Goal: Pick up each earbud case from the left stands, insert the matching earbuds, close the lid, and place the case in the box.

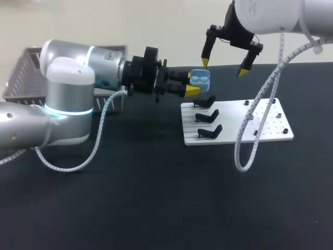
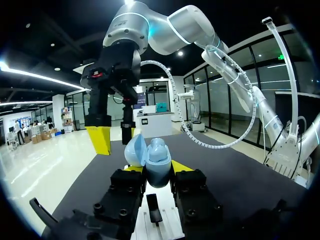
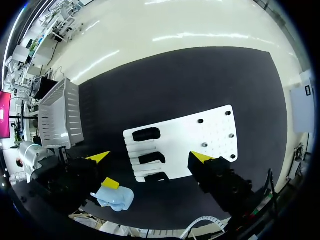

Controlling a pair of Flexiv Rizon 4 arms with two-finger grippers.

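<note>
The left claw [image 1: 193, 83] clamps a light-blue earbud case [image 1: 200, 78] from both sides, lid open, aloft near the white stand plate [image 1: 270, 122], apparently presenting it to the right claw [image 1: 224, 67], which hovers just above, fingers spread and empty.

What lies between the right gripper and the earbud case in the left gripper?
Nothing: the head view shows a bare gap from the right gripper to the earbud case held by the left gripper.

Left arm [image 1: 67, 99], right arm [image 1: 270, 13] silver-white; cyan ring [image 1: 67, 110]; left tool [image 1: 193, 83], right tool [image 1: 224, 67] black, yellow-tipped; white cables [image 1: 250, 125].
</note>
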